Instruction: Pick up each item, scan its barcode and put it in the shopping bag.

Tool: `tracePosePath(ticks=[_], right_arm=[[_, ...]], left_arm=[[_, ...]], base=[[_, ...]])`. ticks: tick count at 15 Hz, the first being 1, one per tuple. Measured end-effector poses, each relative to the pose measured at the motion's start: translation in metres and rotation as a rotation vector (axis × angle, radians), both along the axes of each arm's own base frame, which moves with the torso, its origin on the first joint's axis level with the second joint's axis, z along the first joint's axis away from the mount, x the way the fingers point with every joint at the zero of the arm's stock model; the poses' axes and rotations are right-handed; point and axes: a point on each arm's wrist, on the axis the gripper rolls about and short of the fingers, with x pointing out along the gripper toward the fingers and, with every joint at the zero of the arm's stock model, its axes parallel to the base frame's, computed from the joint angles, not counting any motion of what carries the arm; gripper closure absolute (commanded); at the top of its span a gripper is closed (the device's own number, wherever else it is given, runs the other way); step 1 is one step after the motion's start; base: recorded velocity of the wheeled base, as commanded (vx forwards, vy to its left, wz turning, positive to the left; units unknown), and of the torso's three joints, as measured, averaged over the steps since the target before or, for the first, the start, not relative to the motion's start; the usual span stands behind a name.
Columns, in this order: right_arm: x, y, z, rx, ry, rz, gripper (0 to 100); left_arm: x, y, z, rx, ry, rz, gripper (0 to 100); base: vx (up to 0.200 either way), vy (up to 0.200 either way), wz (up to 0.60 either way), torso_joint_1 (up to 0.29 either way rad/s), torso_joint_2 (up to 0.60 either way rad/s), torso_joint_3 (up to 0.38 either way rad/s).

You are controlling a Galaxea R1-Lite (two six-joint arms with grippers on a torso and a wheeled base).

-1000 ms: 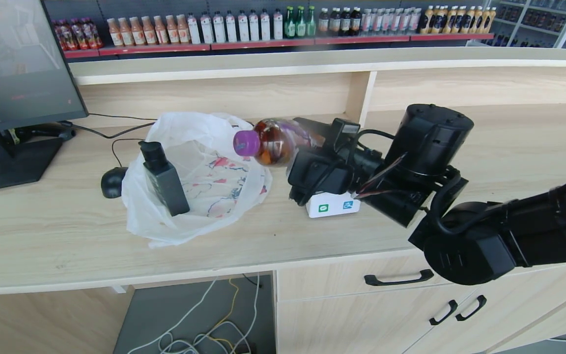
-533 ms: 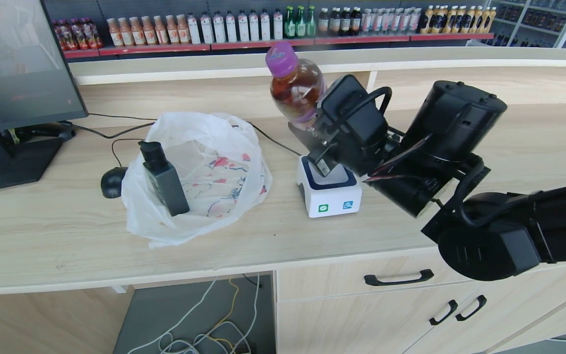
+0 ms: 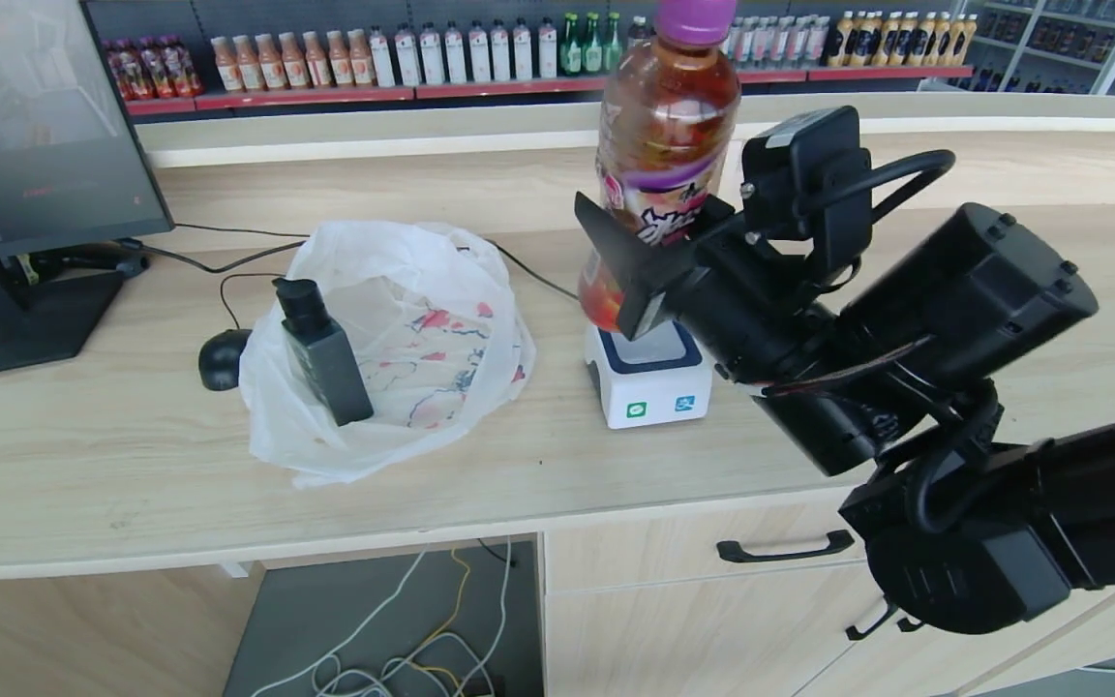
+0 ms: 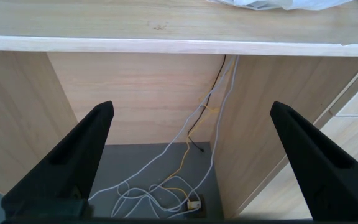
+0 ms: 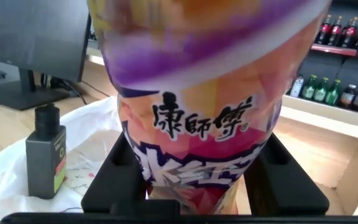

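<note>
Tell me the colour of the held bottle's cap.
The cap is purple, clearest in the head view.

A clear plastic drink bottle (image 3: 662,145) of amber tea, with a purple cap and a purple and pink label, is held upright in the air. The right pincer (image 3: 659,257) clamps it around its lower half. Its base hangs just above a small white barcode scanner (image 3: 649,382) with a dark-rimmed top window, which sits on the pale wooden desk (image 3: 83,465). Just left of the scanner lies a thin white shopping bag (image 3: 480,281) with red and blue print, its mouth spread wide open. A dark rectangular bottle (image 3: 323,353) with a black cap stands inside, at the bag's left side.
</note>
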Motion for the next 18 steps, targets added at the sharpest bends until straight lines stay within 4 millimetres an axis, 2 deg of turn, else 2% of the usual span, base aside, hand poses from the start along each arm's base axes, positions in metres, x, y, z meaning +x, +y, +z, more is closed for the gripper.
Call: tracePosePath(ticks=[3,6,10,14,18], right_arm=[[-0.007,-0.009,-0.013,0.104,0.040,-0.003,100],[-0.011,-0.014,-0.028,0.122,0.129,-0.001,100],[-0.016,-0.019,-0.021,0.141,0.115,0.004,100],[-0.002,-0.017,-0.017,0.163,0.093,-0.018,100],[0.004,-0.013,-0.023,0.174,0.121,-0.007,100]], left_arm=[[0.000,0.000,0.000,0.001,0.000,0.000,0],[0.000,0.000,0.000,0.002,0.000,0.000,0],[0.000,0.000,0.000,0.001,0.000,0.000,0],[0.000,0.000,0.000,0.001,0.000,0.000,0],[0.000,0.000,0.000,-0.001,0.000,0.000,0]], base=[[0.000,0.000,0.00,0.000,0.00,0.000],[0.000,0.000,0.00,0.000,0.00,0.000],[0.000,0.000,0.00,0.000,0.00,0.000],[0.000,0.000,0.00,0.000,0.00,0.000],[0.000,0.200,0.00,0.001,0.00,0.001]])
